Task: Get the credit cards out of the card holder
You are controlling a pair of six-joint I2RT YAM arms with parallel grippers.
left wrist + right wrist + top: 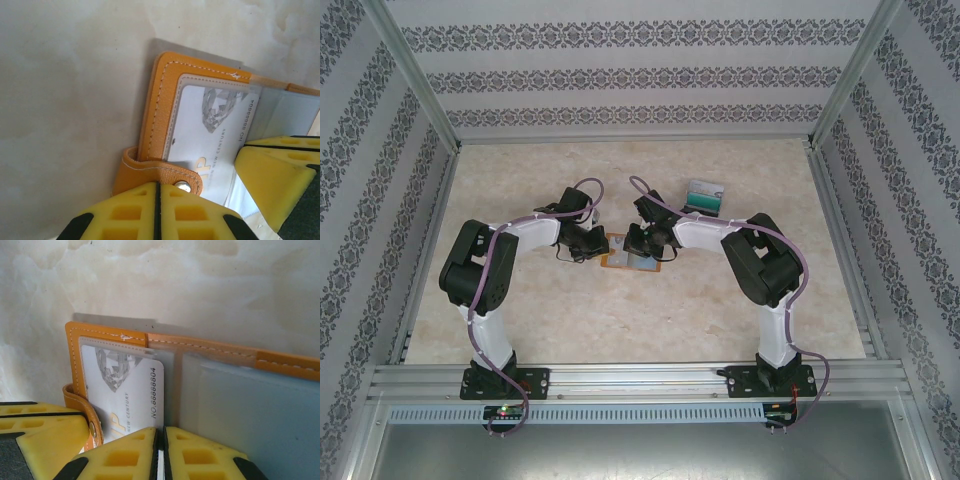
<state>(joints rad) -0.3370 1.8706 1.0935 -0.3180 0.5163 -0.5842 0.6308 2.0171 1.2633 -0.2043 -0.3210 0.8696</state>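
Observation:
The orange-tan card holder [631, 256] lies open on the table between both grippers; its stitched edge [162, 105] and clear inner pockets show close up. A pale grey credit card [125, 390] with a diamond print and "NEW CENTURY" lettering sticks partway out of the left pocket toward the fold. My right gripper [160, 432] is slightly open at that card's lower edge, a thin white sliver between its fingers. My left gripper [157, 186] is shut, its tips resting against the snap strap [167, 172]. A grey-blue card [260, 415] sits in the right pocket.
A clear box [704, 194] with teal and black contents stands behind the right arm. Patterned walls and metal rails enclose the marbled table [620, 320]. The right gripper's yellow fingers [272, 172] crowd close beside the left one over the holder.

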